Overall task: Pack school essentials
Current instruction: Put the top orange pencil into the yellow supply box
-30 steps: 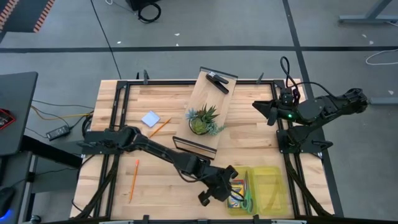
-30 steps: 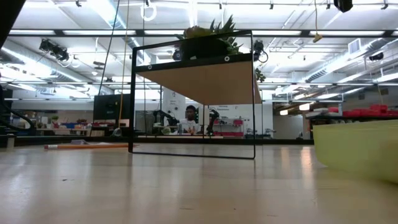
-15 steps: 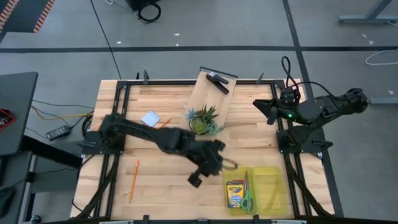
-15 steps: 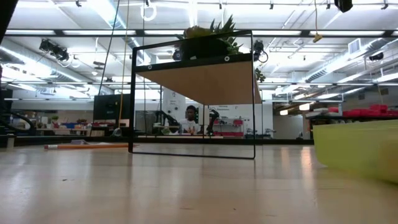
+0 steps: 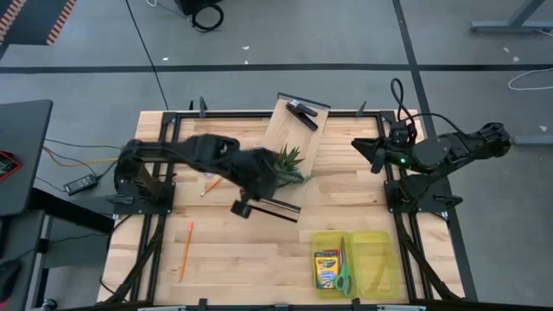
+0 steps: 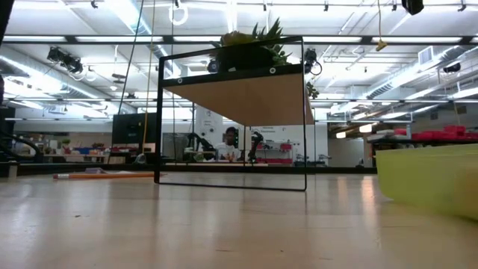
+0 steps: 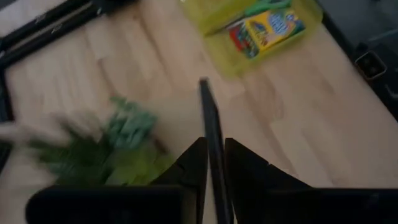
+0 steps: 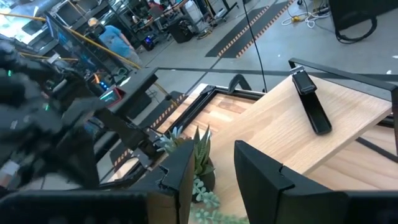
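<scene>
1. School essentials are sitting partly packed. One orange pencil point(image 5: 185, 250) is lying loose on the wood, well apart from the yellow-green tray point(image 5: 380, 259) and far to its left.
2. A second orange pencil point(image 5: 210, 183) is showing nearer the tray but still well short of it, poking out from under the left arm. Only a sliver of the pale pad is showing; the arm is covering the rest.
3. The left gripper point(image 7: 214, 143) is hanging over the table between those pencils and the tray, beside the spiky plant point(image 5: 292, 157), and is carrying nothing that I can make out. It is nearly closed.
4. The crayon box point(image 5: 327, 270) is lying inside the tray at its left end, and the green-handled scissors point(image 5: 344, 272) are resting just beside it, also inside.
5. The right gripper point(image 8: 214, 155) is waiting above and beyond the tray, off to the right of the plant, with its jaws standing apart and empty.
6. Judging by this, two items are looking done, while both pencils and the pad are waiting to be packed.
</scene>
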Tool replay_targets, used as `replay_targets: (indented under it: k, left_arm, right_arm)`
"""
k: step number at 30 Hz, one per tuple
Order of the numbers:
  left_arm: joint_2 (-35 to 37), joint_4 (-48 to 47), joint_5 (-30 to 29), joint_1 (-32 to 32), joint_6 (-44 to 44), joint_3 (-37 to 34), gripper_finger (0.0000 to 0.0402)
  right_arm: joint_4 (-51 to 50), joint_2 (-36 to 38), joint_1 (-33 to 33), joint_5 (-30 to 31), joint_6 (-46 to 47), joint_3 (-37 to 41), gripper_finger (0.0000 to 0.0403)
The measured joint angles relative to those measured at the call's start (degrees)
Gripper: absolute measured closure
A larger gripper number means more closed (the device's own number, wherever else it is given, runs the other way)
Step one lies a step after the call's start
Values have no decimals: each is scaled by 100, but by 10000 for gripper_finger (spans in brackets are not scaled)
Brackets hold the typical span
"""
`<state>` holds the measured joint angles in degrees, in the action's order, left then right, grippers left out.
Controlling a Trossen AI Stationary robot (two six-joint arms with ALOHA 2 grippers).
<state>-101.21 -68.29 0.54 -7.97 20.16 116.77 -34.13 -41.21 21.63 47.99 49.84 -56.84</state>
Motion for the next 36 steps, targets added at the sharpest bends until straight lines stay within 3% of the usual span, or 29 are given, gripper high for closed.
replay_targets:
  k: [15, 27, 36]
  left_arm:
    - [604, -1323, 7, 1051, 17, -206, 383]
    - [1790, -136, 8, 1661, -58, -2587, 384]
    - [2486, 376, 18, 1806, -388, -3936, 389]
  right_arm:
    - [-28, 2, 0, 193, -231, 0, 283]
    - [-47, -2, 1, 297, -177, 0, 283]
    - [-46, -5, -2, 323, -185, 0, 283]
